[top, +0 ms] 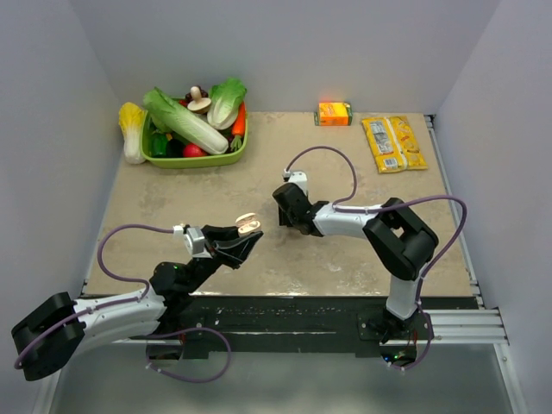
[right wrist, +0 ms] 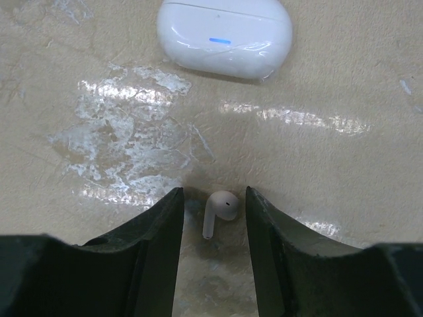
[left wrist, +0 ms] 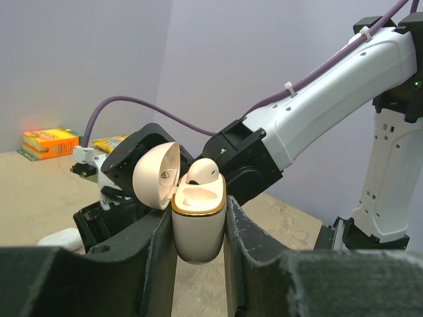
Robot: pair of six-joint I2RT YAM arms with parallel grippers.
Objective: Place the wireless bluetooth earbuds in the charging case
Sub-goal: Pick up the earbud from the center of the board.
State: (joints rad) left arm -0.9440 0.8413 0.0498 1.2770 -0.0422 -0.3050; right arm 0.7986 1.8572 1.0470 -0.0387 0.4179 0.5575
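1. The left wrist view shows the left gripper (left wrist: 198, 212) clamped on the lower body of the charging case (left wrist: 197, 243). One finger presses each side, and the case is held upright off the counter (top: 345, 263).
2. This view shows the case's lid (left wrist: 156, 176) hinged back to the left. It also shows a gold band around the open rim and one earbud (left wrist: 202, 170) sitting in a well with its rounded head up.
3. In the top view the same case is only a small pale shape at the tip of the left arm, and its contents cannot be made out.
4. The right wrist view shows the right gripper (right wrist: 214, 193) low over the counter with its jaws partly open. They straddle the second earbud (right wrist: 221, 209), which lies on the counter with a gap on each side, so nothing is gripped.
5. Beyond it lies a closed white oval case (right wrist: 225, 30) with a blue light, which the left wrist view also shows low at its left edge.
6. The top view takes in the far end of the counter. A green basket (top: 198, 162) of vegetables, an orange box (top: 334, 113) and a yellow packet (top: 393, 143) sit there, well apart from both arms.
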